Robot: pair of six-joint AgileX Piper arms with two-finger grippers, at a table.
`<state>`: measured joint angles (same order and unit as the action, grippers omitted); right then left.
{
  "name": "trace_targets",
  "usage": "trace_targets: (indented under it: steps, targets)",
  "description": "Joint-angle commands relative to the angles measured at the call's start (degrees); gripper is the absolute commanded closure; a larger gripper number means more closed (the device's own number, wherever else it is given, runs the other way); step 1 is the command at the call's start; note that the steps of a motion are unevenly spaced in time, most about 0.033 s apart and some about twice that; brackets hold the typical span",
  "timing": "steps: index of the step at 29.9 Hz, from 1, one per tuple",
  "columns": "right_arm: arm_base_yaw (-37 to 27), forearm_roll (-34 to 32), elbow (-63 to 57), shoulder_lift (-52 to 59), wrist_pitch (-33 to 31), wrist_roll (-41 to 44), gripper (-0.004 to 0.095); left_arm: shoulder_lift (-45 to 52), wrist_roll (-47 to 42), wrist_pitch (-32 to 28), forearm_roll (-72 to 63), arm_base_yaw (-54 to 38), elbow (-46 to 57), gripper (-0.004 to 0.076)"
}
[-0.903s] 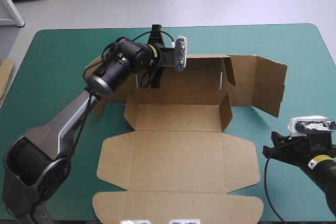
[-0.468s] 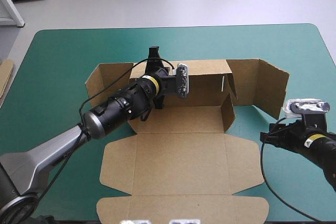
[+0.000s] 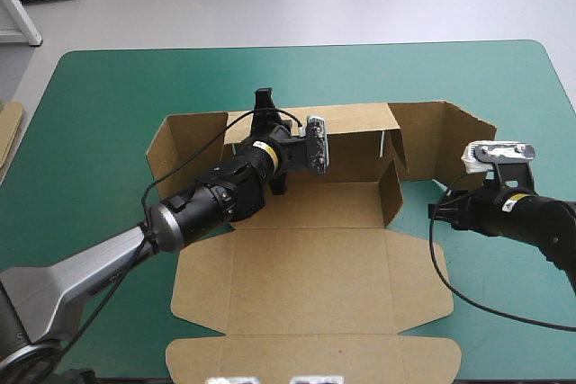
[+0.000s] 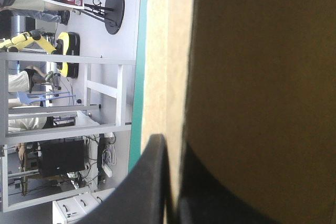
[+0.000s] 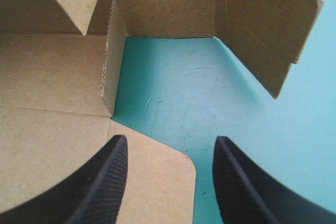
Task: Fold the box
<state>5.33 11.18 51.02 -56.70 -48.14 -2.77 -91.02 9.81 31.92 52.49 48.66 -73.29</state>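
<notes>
**tapegun:** So where's the box point(image 3: 306, 267) sitting, and which arm gets the next go?

**flatpack_fan:** It's mid-table on the teal-green cover point(image 3: 108, 87). The lid is flat toward the robot and the back wall point(image 3: 351, 123) is stood up, with its long axis running side to side across the table. The left gripper point(image 3: 264, 103) comes in over the tray and is pinched on the top edge of that wall. In its own wrist view the left gripper point(image 4: 172, 150) has brown board squeezed between nearly closed black fingers. One finger is mostly lost in shadow there, so I'd call it "probably clamped", not certain.

**tapegun:** And the right one?

**flatpack_fan:** The right gripper point(image 3: 441, 213) is about half open and holding nothing, low beside the box's right end and pointing in at it. From its wrist view, the right gripper point(image 5: 170, 145) has bare cover straight ahead between the fingers. The short side wall point(image 5: 113, 56) is ahead on its left-finger side. The loose end flap point(image 5: 262, 30) stands ahead on the other side.

**tapegun:** So the flap's the right arm's job?

**flatpack_fan:** I'd guess so. It's much nearer, and the left arm is busy with the wall.
</notes>
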Motion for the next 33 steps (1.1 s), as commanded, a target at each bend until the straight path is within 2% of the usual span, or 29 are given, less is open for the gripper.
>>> trace_targets:
  steps: [1,6,11,17,24,33]
  targets:
    - [0.1,2.0,2.8,-1.7,1.9,-1.5,0.0445,1.9,-3.3,3.8,-2.7,0.6,-0.8,0.0732]
    - [0.1,2.4,2.8,-5.5,1.3,-1.8,0.0445,1.9,-7.7,5.4,1.3,3.3,0.2,0.0732]
    - [0.1,5.3,3.8,-8.7,1.9,-4.2,0.0446,1.9,-15.1,5.6,12.9,5.2,2.7,0.0732]
    - [0.1,4.9,8.6,-12.4,1.7,-4.5,0.0446,1.9,-18.8,6.5,14.5,5.4,4.0,0.0732]
    - [0.1,4.8,18.2,-18.9,-0.2,-5.1,0.0446,1.9,-18.8,6.5,16.0,5.4,4.0,0.0732]
    - [0.0,3.2,38.8,-26.4,-3.8,-5.7,0.0447,1.9,-18.8,5.0,16.0,5.4,4.0,0.0732]
